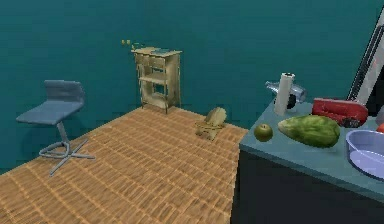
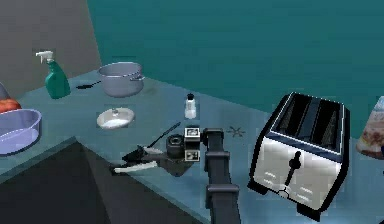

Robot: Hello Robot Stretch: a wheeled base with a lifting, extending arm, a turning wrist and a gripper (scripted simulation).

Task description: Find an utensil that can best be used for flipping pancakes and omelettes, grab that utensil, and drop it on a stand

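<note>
Stool (image 1: 60,112): grey seat on a metal foot, on the wooden floor at the forward view's left.
Wooden stand (image 1: 158,78): open shelves against the teal far wall, right of the stool and well apart from the surface.
Tan object (image 1: 213,122): lies on the floor between the stand and the surface; kind unclear.
Surface (image 1: 285,149): grey-blue top at the forward view's right, with a small green fruit (image 1: 263,131), a pale upright roll (image 1: 287,92), a larger green lump (image 1: 310,130) and a red object (image 1: 338,110) on it.
Lilac bowl (image 2: 18,130): near the arm side view's left edge.
Spray bottle (image 2: 52,77): green, upright, far back.
Pot (image 2: 121,78): grey, just right of the bottle.
White dish (image 2: 116,118): nearer than the pot.
Gripper (image 2: 140,160): low over the surface, with things lying at it; whether it holds anything cannot be told.
Thin dark utensil (image 2: 165,133): lies slanted on the surface close by the gripper, between dish and shaker; too small to name as a spatula.
Shaker (image 2: 190,105): upright behind the utensil.
Arm (image 2: 220,180): dark bar rising from the bottom edge.
Toaster (image 2: 300,150): chrome, two slots, to the right.
</note>
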